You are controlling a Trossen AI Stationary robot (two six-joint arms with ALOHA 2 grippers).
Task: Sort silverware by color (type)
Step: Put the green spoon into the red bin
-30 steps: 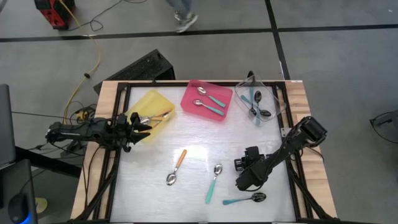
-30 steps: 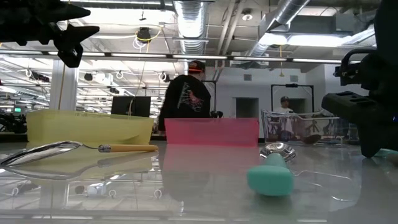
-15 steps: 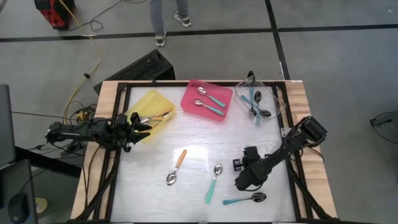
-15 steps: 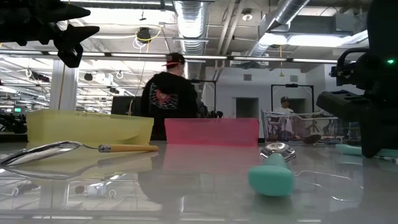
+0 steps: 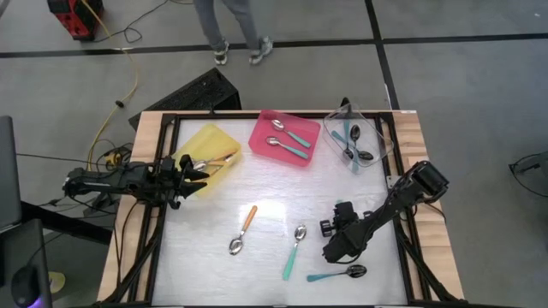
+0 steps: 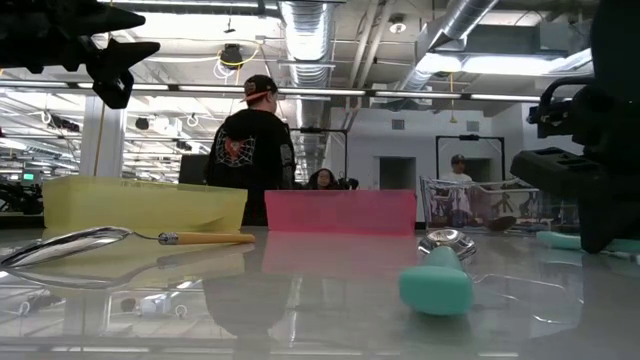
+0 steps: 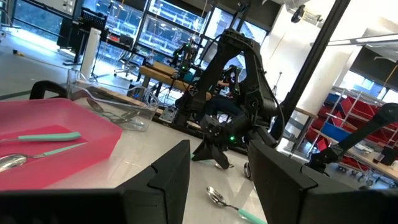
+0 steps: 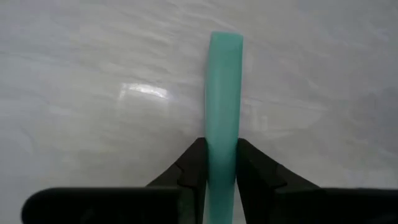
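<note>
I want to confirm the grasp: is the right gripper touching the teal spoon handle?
Touching. The right wrist view shows the right gripper closed on the teal handle, both fingers pressed against its sides with no gap.

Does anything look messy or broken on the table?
Nothing looks broken or spilled. The yellow tray, pink tray and clear tray all sit crooked to the table edges. An orange spoon and a teal spoon lie loose; the right gripper pinches a third spoon's teal handle.

Right tool [image 5: 335, 253] low beside black-bowled teal spoon [image 5: 336, 275]; left tool [image 5: 199, 168] over yellow tray [image 5: 208, 141].
</note>
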